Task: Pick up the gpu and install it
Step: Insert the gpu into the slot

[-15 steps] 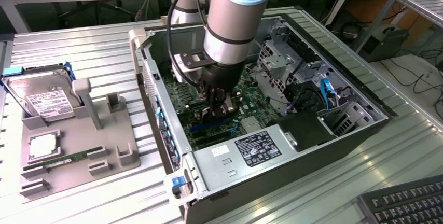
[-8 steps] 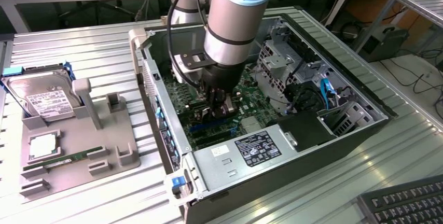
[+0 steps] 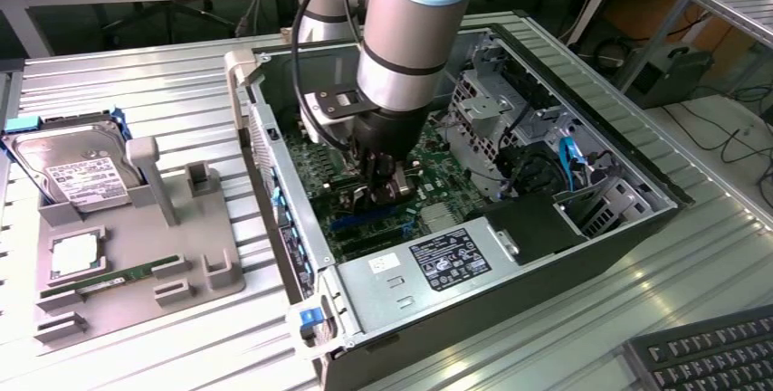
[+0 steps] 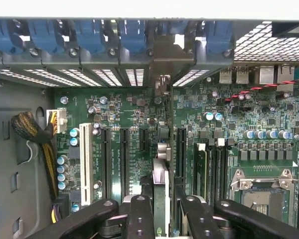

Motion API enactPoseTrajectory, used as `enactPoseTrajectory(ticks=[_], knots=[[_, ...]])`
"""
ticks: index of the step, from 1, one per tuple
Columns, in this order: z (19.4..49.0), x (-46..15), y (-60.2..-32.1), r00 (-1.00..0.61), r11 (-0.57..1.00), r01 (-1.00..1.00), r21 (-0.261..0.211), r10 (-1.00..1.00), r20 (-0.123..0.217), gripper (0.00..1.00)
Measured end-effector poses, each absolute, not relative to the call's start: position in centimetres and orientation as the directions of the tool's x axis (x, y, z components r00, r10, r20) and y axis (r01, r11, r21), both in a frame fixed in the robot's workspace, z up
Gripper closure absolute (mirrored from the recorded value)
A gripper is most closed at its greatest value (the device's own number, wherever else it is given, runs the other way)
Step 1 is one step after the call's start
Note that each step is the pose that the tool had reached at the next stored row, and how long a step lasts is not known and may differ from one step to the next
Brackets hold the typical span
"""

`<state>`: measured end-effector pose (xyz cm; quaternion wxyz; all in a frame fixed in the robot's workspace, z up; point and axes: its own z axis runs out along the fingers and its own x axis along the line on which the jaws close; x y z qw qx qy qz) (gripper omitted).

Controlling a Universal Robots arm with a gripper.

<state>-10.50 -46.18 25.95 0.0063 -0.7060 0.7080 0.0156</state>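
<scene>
Gripper (image 4: 159, 209): inside the open PC case (image 3: 604, 160), low over the motherboard (image 4: 269, 107); fingers (image 4: 139, 216) clamped either side of the gpu, which is held by its upper edge.
Gpu (image 4: 160, 186): seen edge-on from the wrist, a thin card standing upright between the fingers, running away from the tool toward the rear wall of the case. In the exterior view it is a dark block under the gripper (image 3: 376, 194), board level.
Why edge-up: judged, the card must meet a slot with its lower edge, so the grip is from above and leaves the contact edge free.
Slot alignment: the card lies in line with the gap between two long black expansion slots (image 4: 123, 162); whether it is seated or just above I cannot tell.
Bracket end: the card's far end points at a grey metal bracket (image 4: 164, 55) among the blue retention clips (image 4: 132, 35) on the rear wall; judged, this is where the end bracket must land.
Room to one side: white slot (image 4: 85, 164) and a braided cable bundle (image 4: 32, 132), well apart from the fingers.
Room to other side: memory slots (image 4: 209, 169) just beside the finger; CPU socket (image 4: 261, 191) further off. Tight here.
Case edges: side walls and power supply (image 3: 453, 255) ring the tool; the open way out is straight up.
Outside case: grey fixture tray (image 3: 133, 273) holding a hard drive (image 3: 79, 174), well apart.
</scene>
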Motion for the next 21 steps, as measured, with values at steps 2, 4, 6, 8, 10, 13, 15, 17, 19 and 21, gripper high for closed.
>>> enactPoseTrajectory(ticks=[2,4,6,8,10,13,15,17,19,21], knots=[[25.95,-10.51,-46.19,-0.003,0.003,-1.000,0.013,-1.000,-0.027,0.74],[25.96,-10.51,-46.19,-0.003,0.003,-1.000,0.013,-1.000,-0.024,0.74],[25.97,-10.53,-46.19,-0.003,0.003,-1.000,0.014,-1.000,-0.022,0.74],[25.96,-10.55,-46.19,-0.003,0.003,-1.000,0.014,-1.000,-0.022,0.74],[25.91,-10.60,-46.19,-0.003,0.003,-1.000,0.013,-1.000,-0.022,0.74],[25.76,-10.73,-46.18,-0.003,0.003,-1.000,0.013,-1.000,-0.022,0.74],[25.67,-10.82,-46.18,-0.003,0.003,-1.000,0.013,-1.000,-0.022,0.74],[25.58,-10.87,-46.19,-0.003,0.003,-1.000,0.013,-1.000,-0.022,0.74],[25.51,-10.91,-46.19,-0.003,0.003,-1.000,0.014,-1.000,-0.022,0.74],[25.41,-10.94,-46.19,-0.003,0.003,-1.000,0.014,-1.000,-0.023,0.74]])
